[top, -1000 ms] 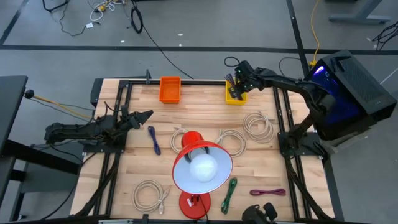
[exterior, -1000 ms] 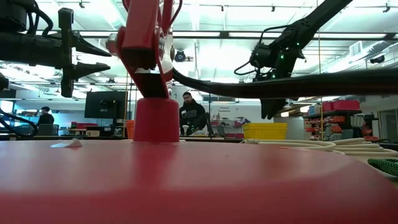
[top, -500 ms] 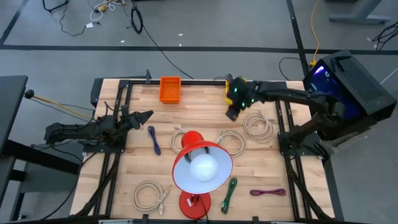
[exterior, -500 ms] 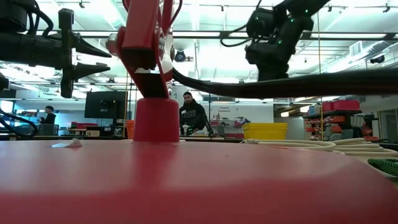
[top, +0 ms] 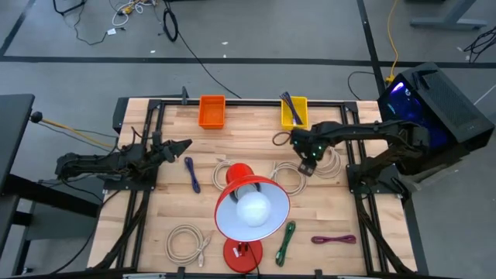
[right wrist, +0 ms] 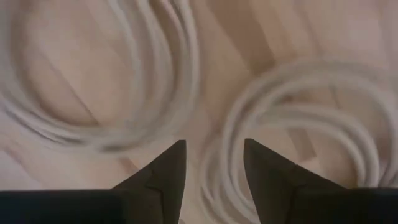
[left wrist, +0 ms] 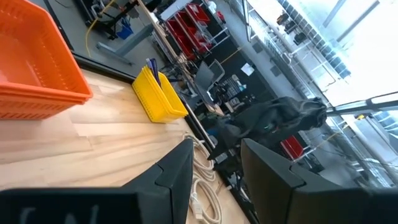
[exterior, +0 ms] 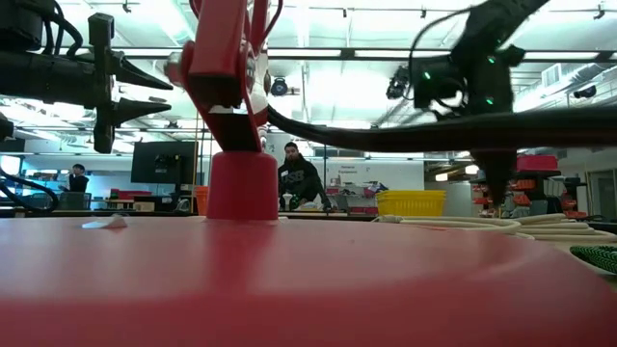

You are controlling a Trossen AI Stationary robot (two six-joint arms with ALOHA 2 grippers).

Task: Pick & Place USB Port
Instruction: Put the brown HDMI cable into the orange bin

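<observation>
My right gripper point(top: 304, 166) hangs open, fingers pointing down, low over two white cable coils: one point(top: 320, 155) toward the table's right, one point(top: 287, 175) beside the lamp. In the right wrist view its fingertips point(right wrist: 214, 144) hover over the loops point(right wrist: 298, 124) without touching. A dark blue cable point(top: 288, 104) lies in the yellow bin point(top: 295, 122) at the far edge. My left gripper point(top: 182, 143) waits open at the table's left, held level above the wood. Another blue cable point(top: 191, 173) lies flat near it.
A red desk lamp point(top: 249, 208) stands mid-table, its base point(top: 242, 254) at the near edge. An orange bin point(top: 211, 111) sits at the far edge. More white coils point(top: 188, 242) point(top: 225, 166), a green cable point(top: 287, 239) and a purple cable point(top: 333, 239) lie about. A person point(exterior: 300, 180) stands beyond.
My right gripper has left the yellow bin, swung toward the near edge and come down over the white coils right of the lamp. The dark blue cable now shows lying in the yellow bin. My left arm has kept still.
</observation>
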